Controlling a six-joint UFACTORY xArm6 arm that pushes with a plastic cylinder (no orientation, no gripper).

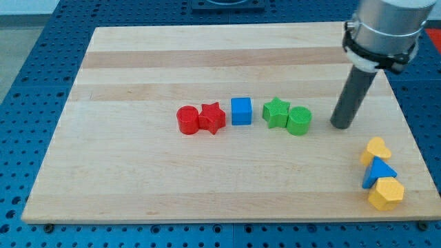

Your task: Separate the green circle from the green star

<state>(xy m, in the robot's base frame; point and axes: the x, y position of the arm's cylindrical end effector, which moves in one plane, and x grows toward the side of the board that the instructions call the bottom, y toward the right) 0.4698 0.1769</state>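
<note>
The green circle [299,120] lies right of the board's middle, touching the green star [275,112] on its left. My tip [340,126] rests on the board a short way to the right of the green circle, with a small gap between them. The rod rises from there toward the view's top right.
A blue cube [241,111] sits left of the green star. A red star [212,118] and a red circle [187,120] touch further left. A yellow heart [376,149], a blue triangle [380,171] and a yellow hexagon [386,193] cluster near the wooden board's [138,172] lower right corner.
</note>
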